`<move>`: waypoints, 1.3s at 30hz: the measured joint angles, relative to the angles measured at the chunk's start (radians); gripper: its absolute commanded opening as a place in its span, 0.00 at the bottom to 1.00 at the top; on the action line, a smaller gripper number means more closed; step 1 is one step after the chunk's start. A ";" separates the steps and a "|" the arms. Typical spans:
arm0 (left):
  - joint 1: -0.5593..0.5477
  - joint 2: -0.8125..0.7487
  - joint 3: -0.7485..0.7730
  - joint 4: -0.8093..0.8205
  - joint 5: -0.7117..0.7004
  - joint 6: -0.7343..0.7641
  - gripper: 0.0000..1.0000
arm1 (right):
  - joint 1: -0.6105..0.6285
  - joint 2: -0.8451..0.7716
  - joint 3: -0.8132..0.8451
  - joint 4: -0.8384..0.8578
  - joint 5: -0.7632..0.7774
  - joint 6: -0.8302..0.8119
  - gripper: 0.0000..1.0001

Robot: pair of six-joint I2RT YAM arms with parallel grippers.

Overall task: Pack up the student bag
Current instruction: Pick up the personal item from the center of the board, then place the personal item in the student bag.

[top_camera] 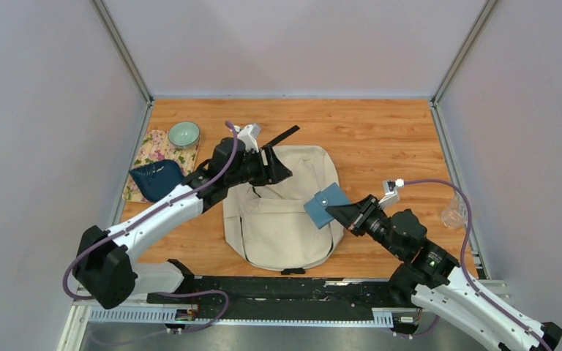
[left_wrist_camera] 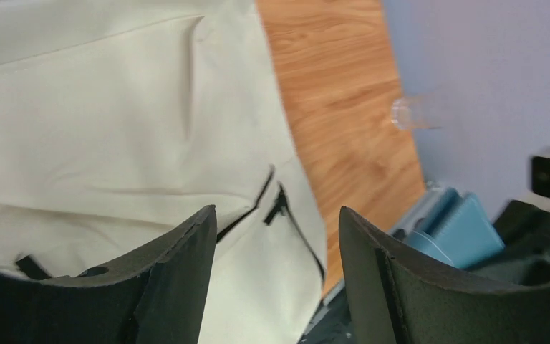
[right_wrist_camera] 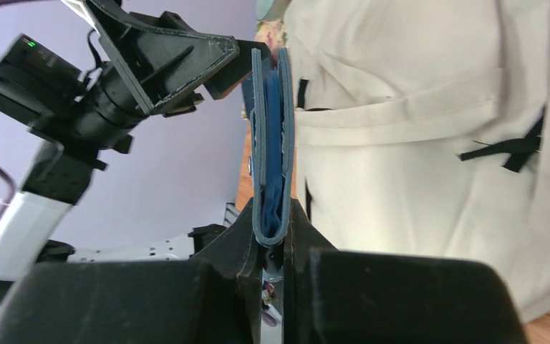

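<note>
Though limp, cream fabric student bag (top_camera: 278, 219); flat blue pouch (top_camera: 327, 206).

The cream student bag (top_camera: 282, 219) is lying flat on the wooden table (top_camera: 380, 139). The left gripper (top_camera: 276, 167) is hovering over the bag's far half, while the right gripper (top_camera: 339, 213) is pinching a blue pouch (top_camera: 326, 207) at the bag's right edge. Far left, a green bowl (top_camera: 184, 134) is sitting on a floral cloth (top_camera: 152, 148) — a dark blue object (top_camera: 157, 179) lying beside it. A clear cup (top_camera: 454, 213) is standing far right.

Over bag's (top_camera: 282, 219) right edge, pouch (top_camera: 326, 205); seemingly cup (top_camera: 454, 212) beyond.
</note>
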 measured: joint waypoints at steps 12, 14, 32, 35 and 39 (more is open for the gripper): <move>-0.148 0.274 0.253 -0.512 -0.319 0.030 0.72 | 0.000 -0.038 0.000 -0.125 0.047 -0.020 0.00; -0.153 0.298 0.283 -0.538 -0.340 0.029 0.71 | 0.000 -0.047 0.000 -0.135 0.050 -0.022 0.00; -0.154 0.431 0.359 -0.562 -0.419 -0.044 0.72 | 0.000 -0.184 0.000 -0.242 0.109 -0.026 0.00; -0.154 0.429 0.351 -0.529 -0.419 -0.071 0.72 | 0.000 -0.185 0.000 -0.258 0.113 -0.026 0.00; -0.154 0.414 0.322 -0.489 -0.428 -0.101 0.73 | 0.000 -0.187 0.000 -0.273 0.119 -0.026 0.00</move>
